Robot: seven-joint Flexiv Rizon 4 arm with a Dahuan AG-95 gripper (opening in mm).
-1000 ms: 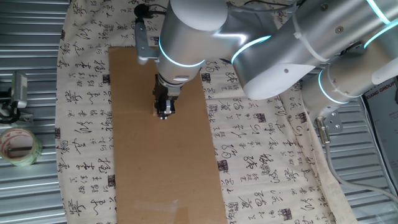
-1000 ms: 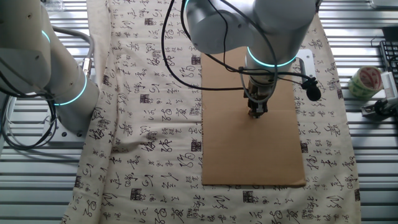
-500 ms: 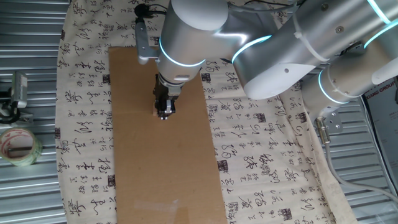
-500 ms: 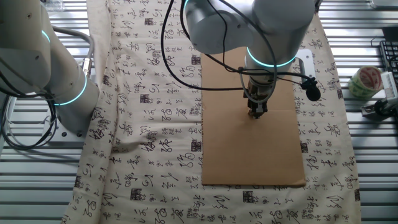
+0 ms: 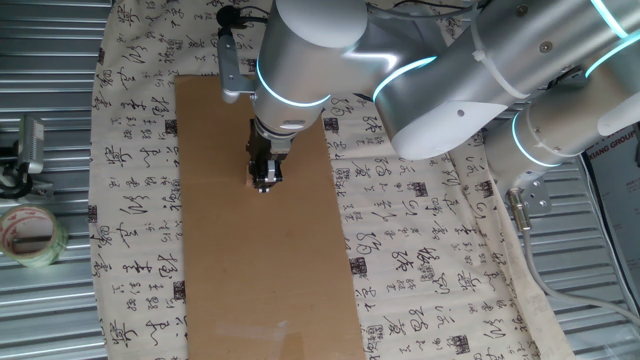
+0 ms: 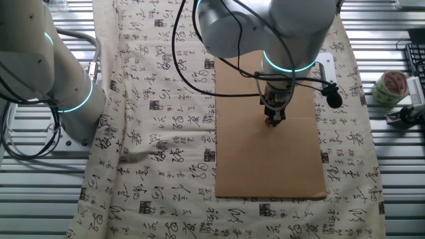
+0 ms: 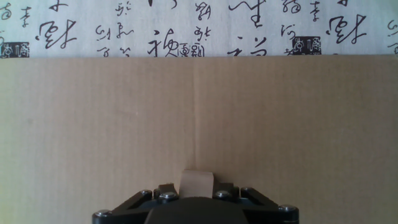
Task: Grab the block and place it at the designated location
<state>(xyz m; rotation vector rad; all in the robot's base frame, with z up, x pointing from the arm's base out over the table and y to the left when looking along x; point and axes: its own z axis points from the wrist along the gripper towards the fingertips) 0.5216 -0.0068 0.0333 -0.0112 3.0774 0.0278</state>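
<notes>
In the hand view the block (image 7: 196, 181), a pale tan cube, sits between the two dark fingers of my gripper (image 7: 196, 190), which is shut on it. The block rests low against the brown cardboard sheet (image 7: 292, 112). From one fixed view, my gripper (image 5: 264, 184) points straight down onto the upper middle of the cardboard (image 5: 250, 280); the other fixed view shows the gripper (image 6: 273, 121) tip touching the sheet (image 6: 265, 162). The fingers cover the block in both fixed views. The designated location shows in no view.
A cloth printed with black calligraphy (image 5: 420, 250) lies under the cardboard and borders it on all sides. A roll of tape (image 5: 28, 236) lies on the metal table at the left, seen at the right (image 6: 390, 86) in the other fixed view. A second arm (image 6: 60, 73) stands beside the cloth.
</notes>
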